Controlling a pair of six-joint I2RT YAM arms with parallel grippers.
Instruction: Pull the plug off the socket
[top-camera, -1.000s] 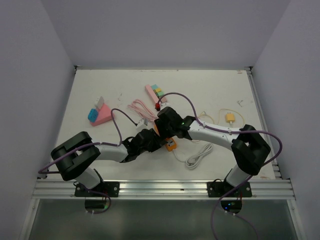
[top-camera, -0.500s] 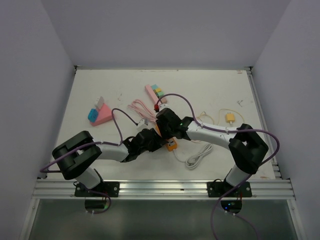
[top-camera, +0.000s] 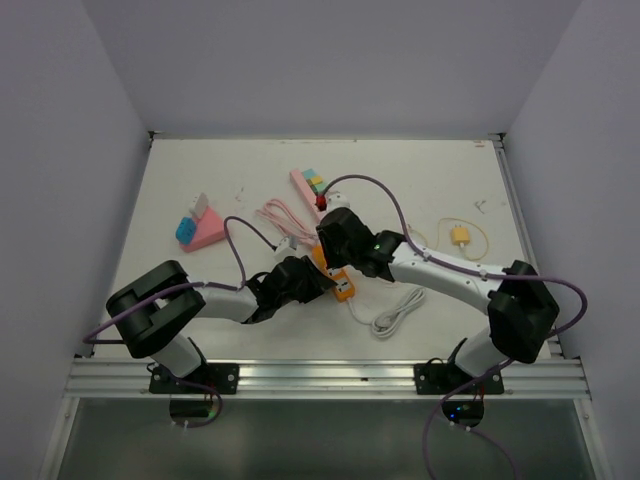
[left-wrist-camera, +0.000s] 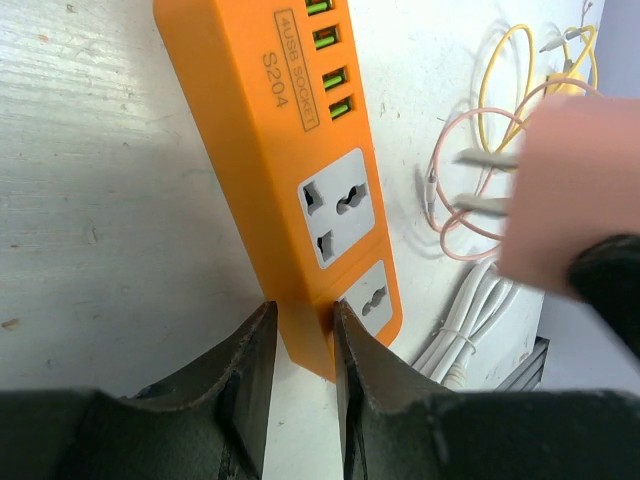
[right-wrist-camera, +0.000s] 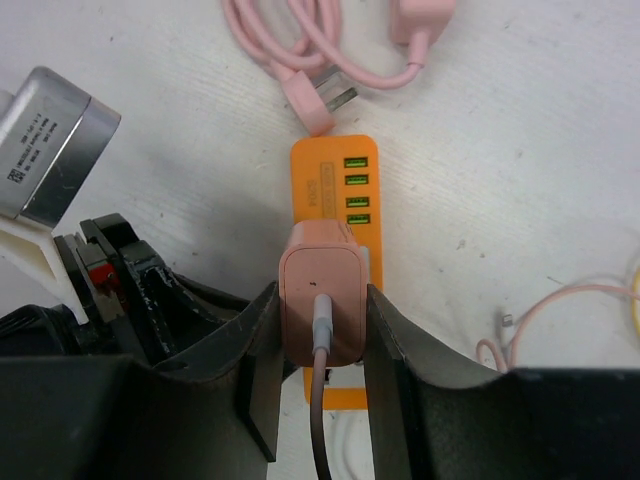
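Note:
The orange power strip (top-camera: 343, 287) lies on the table, and my left gripper (left-wrist-camera: 303, 320) is shut on its near end (left-wrist-camera: 300, 150). My right gripper (right-wrist-camera: 322, 300) is shut on the pink plug (right-wrist-camera: 320, 270), directly above the strip (right-wrist-camera: 330, 170). In the left wrist view the plug (left-wrist-camera: 570, 190) hangs clear of the sockets with its two metal prongs (left-wrist-camera: 490, 158) bare. Its pink cord runs back between the right fingers. In the top view the right gripper (top-camera: 336, 248) sits just beyond the left gripper (top-camera: 312, 285).
A coiled pink cable (top-camera: 280, 215) lies behind the strip. A bundled white cord (top-camera: 395, 312) lies to its right, and a yellow charger with cable (top-camera: 460, 237) further right. A pink wedge with adapters (top-camera: 200, 230) sits at left.
My right gripper has lifted away from the strip with the pink plug, and its arm has swung right. More of the orange strip shows. The left gripper has held still.

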